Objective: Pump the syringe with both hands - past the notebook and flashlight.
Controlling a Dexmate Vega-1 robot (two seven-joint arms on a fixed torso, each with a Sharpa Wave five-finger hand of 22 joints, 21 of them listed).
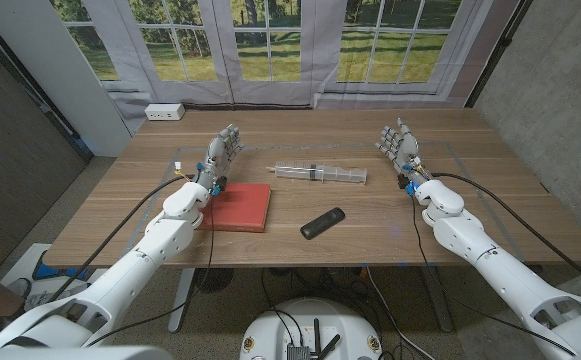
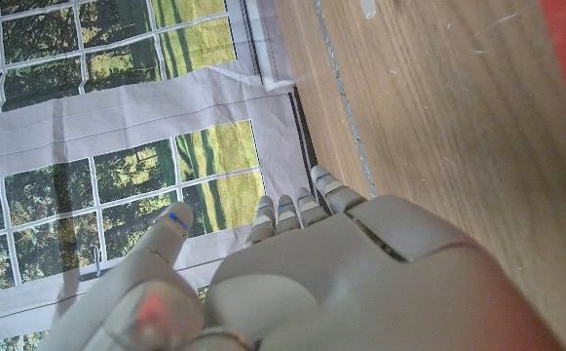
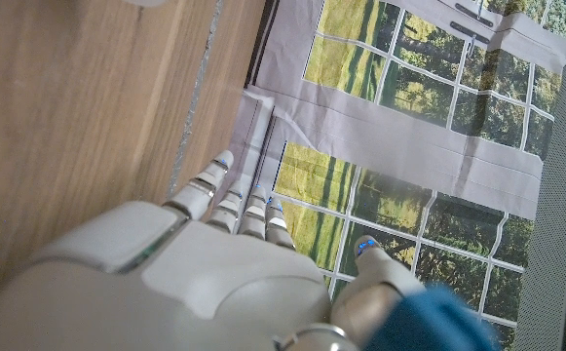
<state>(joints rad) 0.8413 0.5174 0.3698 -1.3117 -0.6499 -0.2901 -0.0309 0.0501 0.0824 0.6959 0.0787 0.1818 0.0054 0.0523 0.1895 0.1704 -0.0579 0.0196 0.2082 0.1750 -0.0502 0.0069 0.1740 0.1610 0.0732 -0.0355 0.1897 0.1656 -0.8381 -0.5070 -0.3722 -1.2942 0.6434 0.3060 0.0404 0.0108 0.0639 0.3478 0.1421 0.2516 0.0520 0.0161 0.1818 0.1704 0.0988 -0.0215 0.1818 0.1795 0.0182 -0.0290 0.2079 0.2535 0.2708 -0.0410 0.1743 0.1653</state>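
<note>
nothing is held by the left hand (image 1: 222, 152) or right hand (image 1: 399, 146); fingers are spread, flanking the syringe (image 1: 320, 174).

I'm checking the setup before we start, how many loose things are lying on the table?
3: the syringe at the middle, the red notebook nearer the left hand, and the black flashlight at the front.

On the wooden table (image 1: 390, 225), the clear plastic syringe (image 1: 320, 174) lies centrally; the flat red notebook (image 1: 240, 206) at its 7 o'clock, the black cylindrical flashlight (image 1: 323, 223) at 6 o'clock.
</note>
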